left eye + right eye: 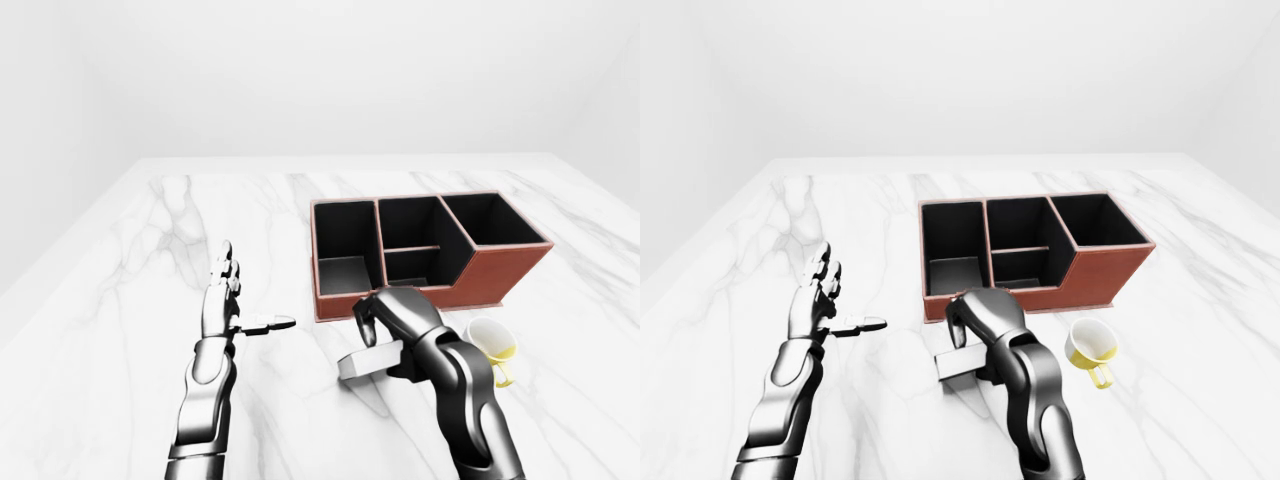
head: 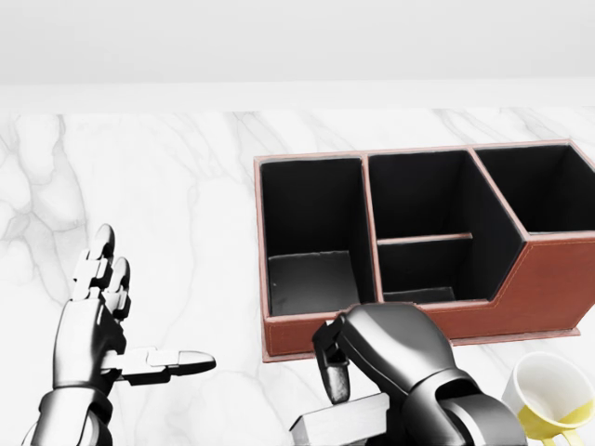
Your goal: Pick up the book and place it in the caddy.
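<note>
One book [image 1: 372, 361] gripped by right hand [image 1: 392, 322]; left hand [image 1: 222, 300] spread wide; one caddy [image 1: 500, 268].

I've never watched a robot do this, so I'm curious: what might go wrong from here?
The right hand curls over only one end of the grey book, so it might slip or tilt when lifted. The yellow mug stands right beside that arm and could get knocked. The caddy stands close above, so a low swing might bump its wall.

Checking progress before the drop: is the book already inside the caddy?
No: the book is outside the caddy, clasped by the right hand over the marble.
</note>
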Tool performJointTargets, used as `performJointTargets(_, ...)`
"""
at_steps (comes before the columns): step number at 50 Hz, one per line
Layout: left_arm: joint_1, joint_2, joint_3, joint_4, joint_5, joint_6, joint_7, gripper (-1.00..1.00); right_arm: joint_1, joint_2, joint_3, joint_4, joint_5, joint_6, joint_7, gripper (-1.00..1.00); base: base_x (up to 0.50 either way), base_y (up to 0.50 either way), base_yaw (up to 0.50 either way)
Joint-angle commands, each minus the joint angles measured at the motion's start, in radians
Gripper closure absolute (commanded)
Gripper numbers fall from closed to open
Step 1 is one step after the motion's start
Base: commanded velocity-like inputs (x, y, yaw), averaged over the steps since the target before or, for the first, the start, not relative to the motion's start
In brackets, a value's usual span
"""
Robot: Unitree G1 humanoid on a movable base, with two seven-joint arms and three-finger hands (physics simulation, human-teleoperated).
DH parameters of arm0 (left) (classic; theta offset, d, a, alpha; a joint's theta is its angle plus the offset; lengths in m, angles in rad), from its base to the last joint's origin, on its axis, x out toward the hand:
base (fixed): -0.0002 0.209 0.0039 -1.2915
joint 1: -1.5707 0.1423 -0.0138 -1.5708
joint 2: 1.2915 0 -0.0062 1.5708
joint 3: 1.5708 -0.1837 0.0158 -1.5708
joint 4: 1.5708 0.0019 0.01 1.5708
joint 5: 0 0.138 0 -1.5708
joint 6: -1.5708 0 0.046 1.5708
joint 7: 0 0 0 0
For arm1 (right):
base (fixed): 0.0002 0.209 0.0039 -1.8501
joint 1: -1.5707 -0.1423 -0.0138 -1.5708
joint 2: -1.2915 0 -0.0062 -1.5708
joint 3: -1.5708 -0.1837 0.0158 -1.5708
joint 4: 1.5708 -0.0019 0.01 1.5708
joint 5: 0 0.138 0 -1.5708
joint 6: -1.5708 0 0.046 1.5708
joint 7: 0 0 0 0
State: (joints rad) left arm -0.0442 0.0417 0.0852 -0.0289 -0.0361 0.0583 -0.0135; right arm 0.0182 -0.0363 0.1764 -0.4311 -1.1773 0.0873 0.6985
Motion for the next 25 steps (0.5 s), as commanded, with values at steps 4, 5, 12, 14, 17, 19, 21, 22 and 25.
performJointTargets(4, 0.002, -0.001, -0.002, 0.007, 0.002, -0.007, 0.001, -1.00, -0.093, 0.006, -0.071, -0.143, -0.004, 0.000, 0.000, 1.00, 0.00, 0.00, 0.00)
performJointTargets(5, 0.001, -0.001, -0.002, 0.004, 0.001, -0.003, 0.000, -1.00, -0.112, 0.005, -0.080, -0.147, -0.005, 0.000, 0.000, 1.00, 0.00, 0.00, 0.00)
performJointTargets(12, -0.004, 0.000, 0.000, 0.009, -0.001, -0.004, 0.001, -1.00, -0.177, -0.007, -0.117, -0.175, -0.001, 0.000, 0.000, 1.00, 0.00, 0.00, 0.00)
performJointTargets(14, -0.004, 0.000, 0.000, 0.010, -0.001, -0.005, 0.001, -1.00, -0.193, -0.013, -0.128, -0.181, 0.001, 0.000, 0.000, 1.00, 0.00, 0.00, 0.00)
performJointTargets(17, -0.005, 0.001, 0.000, 0.012, -0.001, -0.006, 0.001, -1.00, -0.219, -0.021, -0.144, -0.196, 0.004, 0.000, 0.000, 1.00, 0.00, 0.00, 0.00)
performJointTargets(19, -0.005, 0.001, 0.000, 0.011, -0.001, -0.005, 0.002, -1.00, -0.242, -0.030, -0.158, -0.204, 0.007, 0.000, 0.000, 1.00, 0.00, 0.00, 0.00)
performJointTargets(21, -0.005, 0.001, 0.000, 0.009, -0.001, -0.003, 0.002, -1.00, -0.262, -0.039, -0.170, -0.205, 0.012, 0.000, 0.000, 1.00, 0.00, 0.00, 0.00)
performJointTargets(22, -0.006, 0.001, 0.001, 0.009, -0.002, -0.002, 0.002, -1.00, -0.271, -0.043, -0.175, -0.205, 0.013, 0.000, 0.000, 1.00, 0.00, 0.00, 0.00)
performJointTargets(25, -0.004, 0.001, 0.000, 0.008, -0.001, -0.002, 0.002, -1.00, -0.308, -0.058, -0.195, -0.208, 0.021, 0.000, 0.000, 1.00, 0.00, 0.00, 0.00)
